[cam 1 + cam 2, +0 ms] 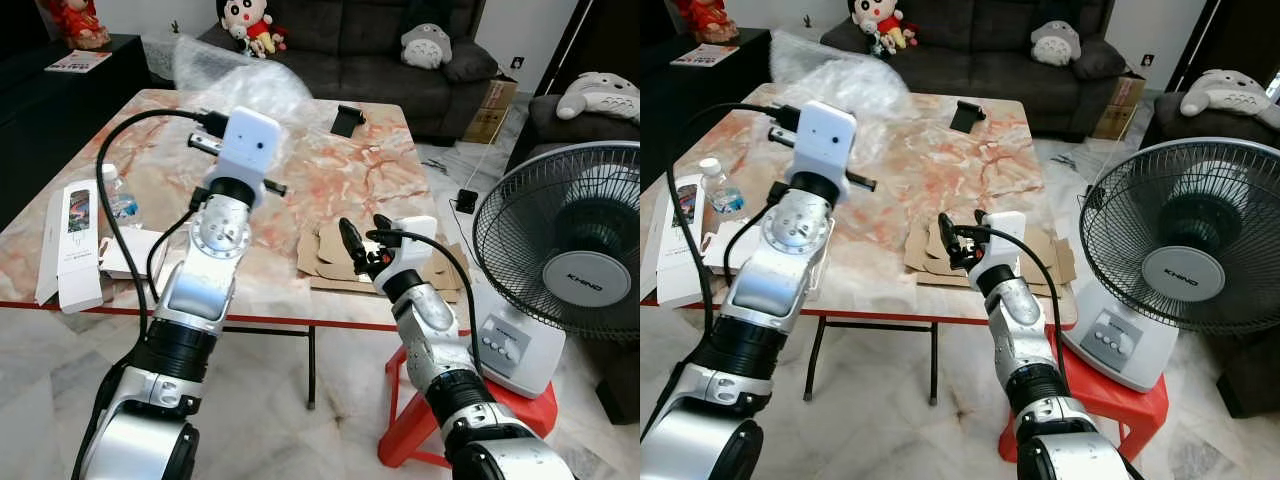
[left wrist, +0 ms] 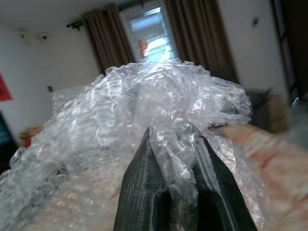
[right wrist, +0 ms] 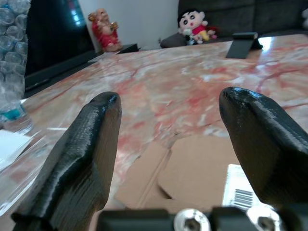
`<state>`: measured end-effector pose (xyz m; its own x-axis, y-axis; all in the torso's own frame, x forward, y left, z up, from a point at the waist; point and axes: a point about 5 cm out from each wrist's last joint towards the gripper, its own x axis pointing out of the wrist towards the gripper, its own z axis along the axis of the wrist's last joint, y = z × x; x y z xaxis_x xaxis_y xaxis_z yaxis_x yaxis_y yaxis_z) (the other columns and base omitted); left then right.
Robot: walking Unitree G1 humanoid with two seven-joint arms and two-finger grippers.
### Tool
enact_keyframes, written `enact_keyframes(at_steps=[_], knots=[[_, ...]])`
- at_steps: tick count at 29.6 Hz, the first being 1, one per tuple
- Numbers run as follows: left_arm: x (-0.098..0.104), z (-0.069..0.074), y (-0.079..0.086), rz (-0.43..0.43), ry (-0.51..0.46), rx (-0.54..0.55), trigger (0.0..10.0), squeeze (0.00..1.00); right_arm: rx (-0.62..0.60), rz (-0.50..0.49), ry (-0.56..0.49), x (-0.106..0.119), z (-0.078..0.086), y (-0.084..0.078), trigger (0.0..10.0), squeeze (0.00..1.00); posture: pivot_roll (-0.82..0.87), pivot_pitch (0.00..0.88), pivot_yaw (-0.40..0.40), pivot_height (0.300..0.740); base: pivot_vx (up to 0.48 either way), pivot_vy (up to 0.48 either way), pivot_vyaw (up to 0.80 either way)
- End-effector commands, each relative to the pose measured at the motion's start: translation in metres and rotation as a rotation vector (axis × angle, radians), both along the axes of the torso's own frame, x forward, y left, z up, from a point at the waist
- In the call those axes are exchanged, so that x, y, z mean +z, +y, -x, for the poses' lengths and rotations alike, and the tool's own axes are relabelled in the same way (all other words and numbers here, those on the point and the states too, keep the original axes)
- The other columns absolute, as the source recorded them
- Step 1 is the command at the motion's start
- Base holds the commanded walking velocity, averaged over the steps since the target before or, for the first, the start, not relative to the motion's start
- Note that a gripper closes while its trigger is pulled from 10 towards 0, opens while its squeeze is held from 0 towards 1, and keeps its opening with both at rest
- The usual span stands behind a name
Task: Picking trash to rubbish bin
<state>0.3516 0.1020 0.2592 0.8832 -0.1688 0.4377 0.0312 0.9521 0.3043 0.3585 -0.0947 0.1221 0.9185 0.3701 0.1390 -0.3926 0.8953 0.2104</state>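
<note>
Black fingers [image 2: 144, 192] of the left gripper [image 2: 171, 159] pinch a fold of the bubble wrap [image 2: 144, 120] above the marble table [image 1: 350, 170]. Just ahead of the right gripper [image 3: 166, 144], spread wide, flattened cardboard [image 1: 330, 255] lies at the near edge.

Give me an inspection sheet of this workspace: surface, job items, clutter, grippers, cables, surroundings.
Surface: marble table, pink-veined, red edge.
Job's things: bubble wrap raised above the table; flattened cardboard lying at the near edge.
Clutter: white box, water bottle, black stand.
Grippers: left gripper shut on the bubble wrap; right gripper open, low over the cardboard.
Cables: black cable looping along the left arm; another on the right wrist.
Surroundings: fan on a red stool, sofa with plush toys.
</note>
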Motion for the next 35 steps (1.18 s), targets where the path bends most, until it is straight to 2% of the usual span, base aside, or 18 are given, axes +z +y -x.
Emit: enact_keyframes(at_steps=[1, 2, 3, 5, 10, 15, 22, 35], knots=[[-0.019, 0.002, -0.002, 0.026, 0.031, -0.016, 10.0, 0.0, -0.031, -0.02, -0.035, 0.009, -0.004, -0.005, 10.0, 0.0, -0.09, 0.0, -0.081, 0.74, 0.0, 0.0, 0.0], [-0.029, 0.004, -0.002, 0.034, 0.042, -0.013, 10.0, 0.0, -0.043, -0.025, -0.047, 0.01, -0.004, -0.007, 10.0, 0.0, -0.09, 0.0, -0.081, 0.74, 0.0, 0.0, 0.0], [-0.029, 0.004, -0.002, 0.034, 0.042, -0.013, 10.0, 0.0, -0.043, -0.025, -0.047, 0.01, -0.004, -0.007, 10.0, 0.0, -0.09, 0.0, -0.081, 0.74, 0.0, 0.0, 0.0], [-0.05, 0.007, 0.002, 0.075, 0.072, 0.002, 10.0, 0.0, -0.064, -0.03, -0.065, 0.014, -0.005, -0.011, 10.0, 0.0, -0.09, 0.0, -0.081, 0.74, 0.0, 0.0, 0.0], [-0.07, 0.009, 0.003, 0.111, 0.111, -0.011, 10.0, 0.0, -0.069, -0.029, -0.07, 0.015, -0.005, -0.01, 10.0, 0.0, -0.09, 0.0, -0.081, 0.74, 0.0, 0.0, 0.0], [-0.071, 0.011, 0.001, 0.131, 0.089, -0.035, 10.0, 0.0, -0.077, -0.036, -0.082, 0.016, -0.005, -0.01, 10.0, 0.0, -0.09, 0.0, -0.081, 0.74, 0.0, 0.0, 0.0], [-0.074, 0.01, -0.004, 0.118, 0.075, -0.056, 10.0, 0.0, -0.089, -0.035, -0.082, 0.015, -0.005, -0.012, 10.0, 0.0, -0.09, 0.0, -0.082, 0.74, 0.0, 0.0, 0.0], [-0.083, 0.009, 0.003, 0.12, 0.079, -0.04, 10.0, 0.0, -0.111, -0.033, -0.084, 0.013, -0.004, -0.017, 10.0, 0.0, -0.1, 0.0, -0.073, 0.74, 0.0, 0.0, 0.0]])
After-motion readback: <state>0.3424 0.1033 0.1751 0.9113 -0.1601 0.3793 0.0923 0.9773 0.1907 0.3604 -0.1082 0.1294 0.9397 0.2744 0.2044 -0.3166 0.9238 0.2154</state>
